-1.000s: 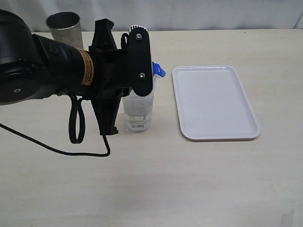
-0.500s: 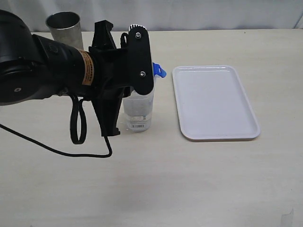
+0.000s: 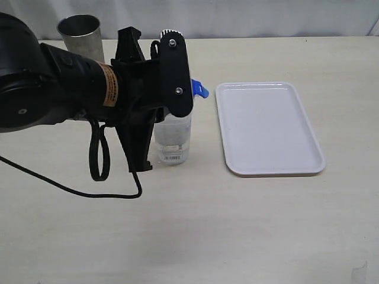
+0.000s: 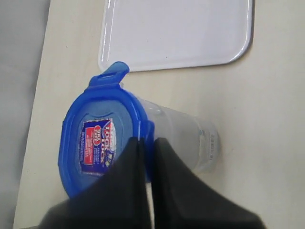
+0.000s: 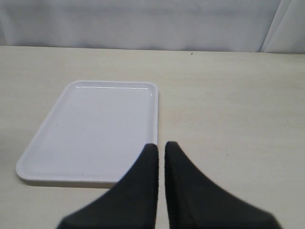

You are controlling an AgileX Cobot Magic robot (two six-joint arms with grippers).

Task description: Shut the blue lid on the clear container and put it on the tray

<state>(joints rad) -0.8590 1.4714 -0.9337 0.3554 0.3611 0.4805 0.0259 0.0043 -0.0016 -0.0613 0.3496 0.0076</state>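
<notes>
Pale beige tabletop (image 3: 237, 225), grey-white draped backdrop (image 3: 266, 18) behind, soft even light

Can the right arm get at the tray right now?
Probably yes: the right gripper, jaws shut, faces the tray with nothing between them, and the left gripper is over the blue lid, beside the tray, not above it.

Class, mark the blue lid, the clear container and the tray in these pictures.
blue lid (image 4: 97, 143), left wrist view, on its red-and-blue sticker.
clear container (image 3: 173, 139), exterior view, on its lower side wall.
tray (image 3: 269, 127), exterior view, on its bare floor.
</notes>
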